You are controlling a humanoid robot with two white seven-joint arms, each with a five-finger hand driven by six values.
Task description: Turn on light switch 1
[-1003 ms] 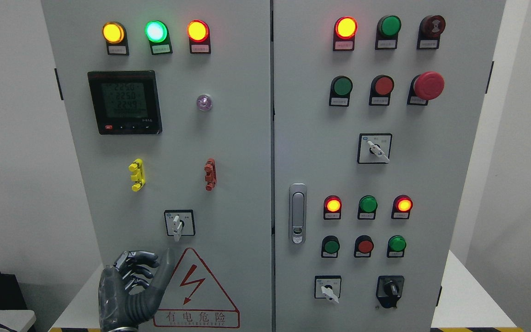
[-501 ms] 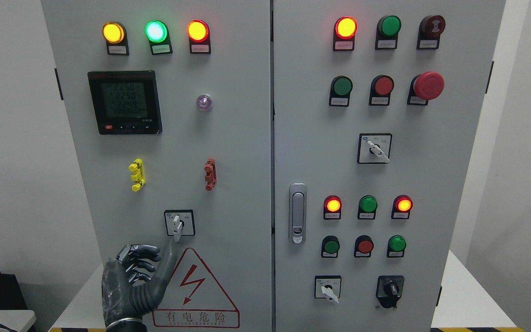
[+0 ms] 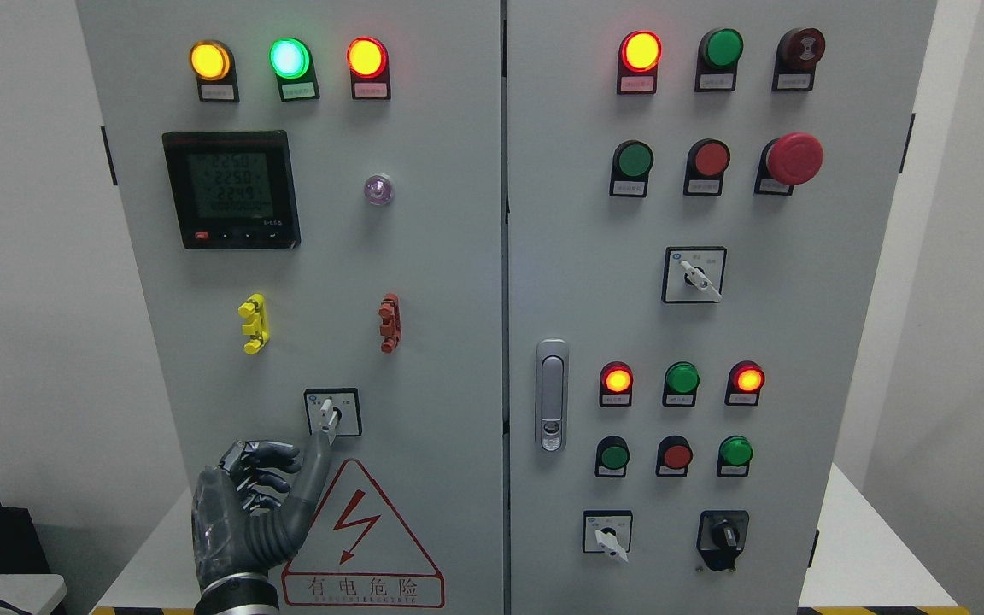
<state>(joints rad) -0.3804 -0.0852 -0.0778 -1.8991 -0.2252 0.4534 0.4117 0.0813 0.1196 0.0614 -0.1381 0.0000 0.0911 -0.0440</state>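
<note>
Left robot hand (image 3: pixel 257 508) is up from a second ago, its outstretched thumb tip now reaching the white lever of the rotary switch (image 3: pixel 331 413), which sits just above the red warning triangle (image 3: pixel 361 536) on the cabinet's left door (image 3: pixel 424 256). The other fingers are curled in, holding nothing. And the lever has tipped a touch off vertical against earlier frames! That reads as contact made, the turn just starting; the switch looks not yet thrown. Right arm is out of view.
</note>
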